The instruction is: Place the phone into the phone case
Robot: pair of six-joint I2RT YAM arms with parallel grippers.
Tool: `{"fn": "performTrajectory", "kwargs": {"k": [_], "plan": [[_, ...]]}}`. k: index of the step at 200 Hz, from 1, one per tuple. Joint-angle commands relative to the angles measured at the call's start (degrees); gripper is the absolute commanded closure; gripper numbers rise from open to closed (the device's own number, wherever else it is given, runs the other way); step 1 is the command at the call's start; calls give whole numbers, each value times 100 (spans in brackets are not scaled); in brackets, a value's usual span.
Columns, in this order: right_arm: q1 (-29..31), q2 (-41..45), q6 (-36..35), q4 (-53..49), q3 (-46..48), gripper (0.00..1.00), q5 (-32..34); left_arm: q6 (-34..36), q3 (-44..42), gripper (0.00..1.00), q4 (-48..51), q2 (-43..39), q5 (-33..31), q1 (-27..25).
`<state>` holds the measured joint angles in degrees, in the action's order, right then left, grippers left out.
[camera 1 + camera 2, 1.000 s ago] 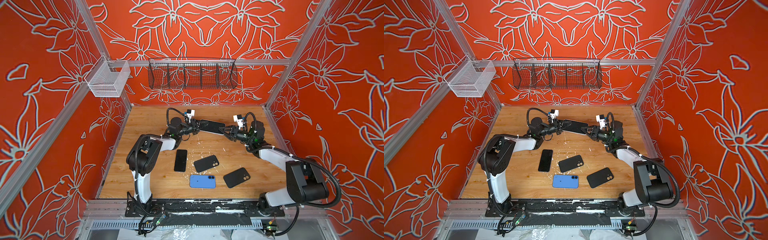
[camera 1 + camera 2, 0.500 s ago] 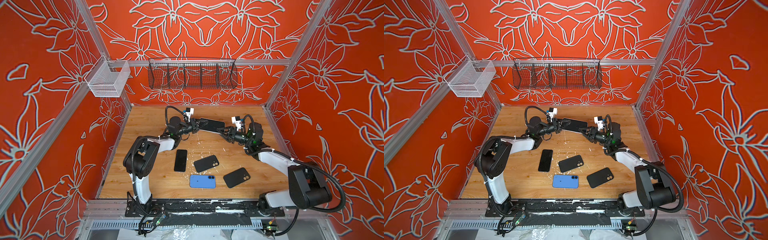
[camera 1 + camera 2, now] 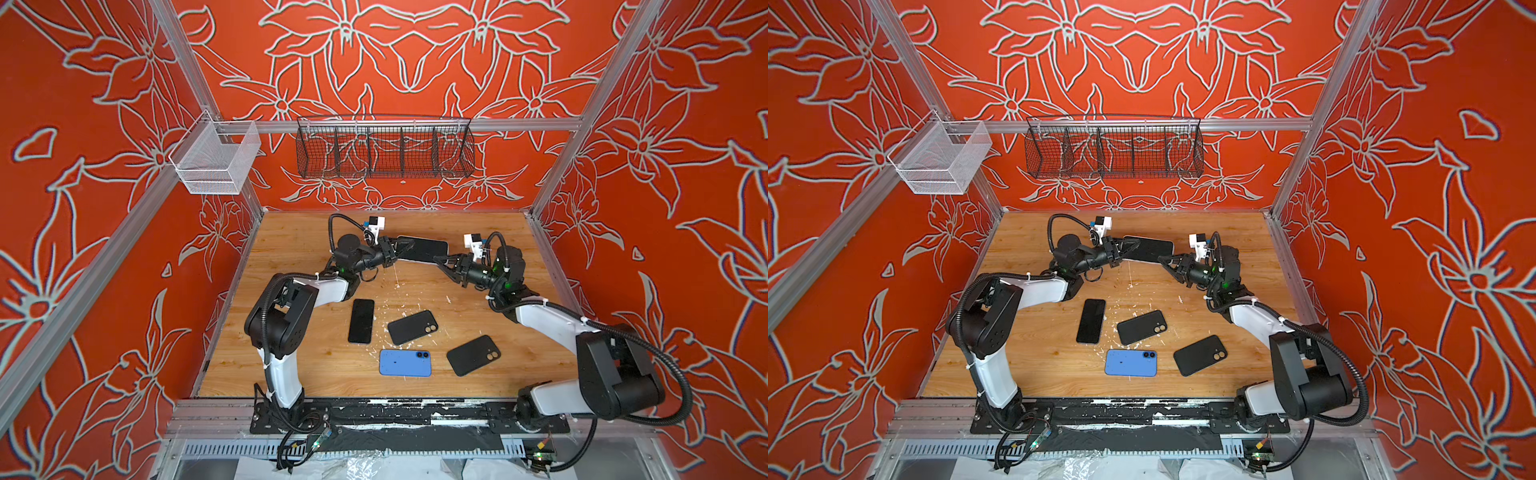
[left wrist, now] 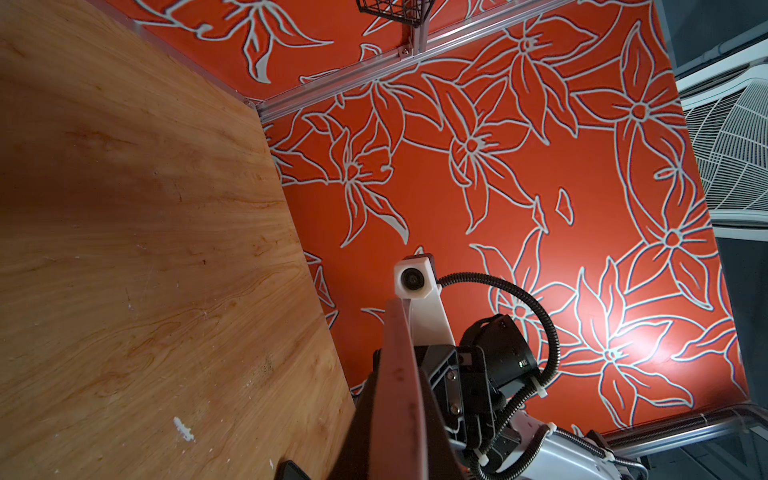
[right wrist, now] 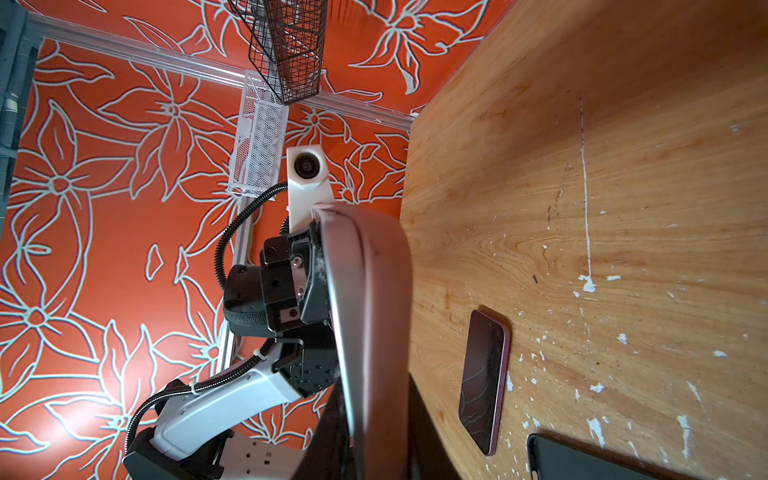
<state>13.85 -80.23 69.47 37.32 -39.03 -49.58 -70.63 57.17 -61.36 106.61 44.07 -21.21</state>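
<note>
A dark phone (image 3: pixel 422 248) (image 3: pixel 1150 248) hangs level above the back of the wooden table (image 3: pixel 291 365), held between both arms. My left gripper (image 3: pixel 397 251) (image 3: pixel 1124 246) is shut on its left end, and my right gripper (image 3: pixel 440 259) (image 3: pixel 1165 259) is shut on its right end. Both wrist views show the phone edge-on, as a pinkish strip (image 4: pixel 401 374) (image 5: pixel 365 299) running out from between the dark fingers. I cannot tell whether a case is on it. Two black phone cases (image 3: pixel 412 327) (image 3: pixel 473 354) lie flat near the table's front.
A second dark phone (image 3: pixel 360 321) (image 5: pixel 484 378) lies screen up left of the cases, and a blue phone (image 3: pixel 405 363) lies back up at the front. A black wire basket (image 3: pixel 384 147) and a white mesh basket (image 3: pixel 216 160) hang on the walls. White flecks dot the wood.
My right gripper has moved in to the phone's right end and its jaws have closed on it. The left gripper has kept its hold and shifted slightly back.
</note>
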Motion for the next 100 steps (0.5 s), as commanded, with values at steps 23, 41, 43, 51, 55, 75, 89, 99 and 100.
{"fn": "performTrajectory", "kwargs": {"k": [23,41,43,51,55,75,89,99,100], "plan": [[45,260,60,277,53,88,173,296,-51,100,-134,-167,-145,7],[-54,334,43,229,40,81,198,317,-95,100,-118,-225,-145,21],[-72,344,37,218,36,80,195,323,-99,100,-112,-234,-145,27],[-125,371,23,172,11,77,186,348,-126,100,-96,-267,-145,38],[-149,391,16,157,-5,75,178,348,-134,100,-85,-272,-145,43],[-186,423,-60,26,-122,74,88,363,-179,100,-61,-298,-128,56],[-189,428,-79,-5,-166,72,37,366,-188,100,-74,-294,-128,56],[-196,432,-92,-13,-176,68,14,368,-197,100,-73,-293,-127,56],[-193,431,-96,-18,-176,67,12,367,-197,100,-75,-291,-127,56]]}}
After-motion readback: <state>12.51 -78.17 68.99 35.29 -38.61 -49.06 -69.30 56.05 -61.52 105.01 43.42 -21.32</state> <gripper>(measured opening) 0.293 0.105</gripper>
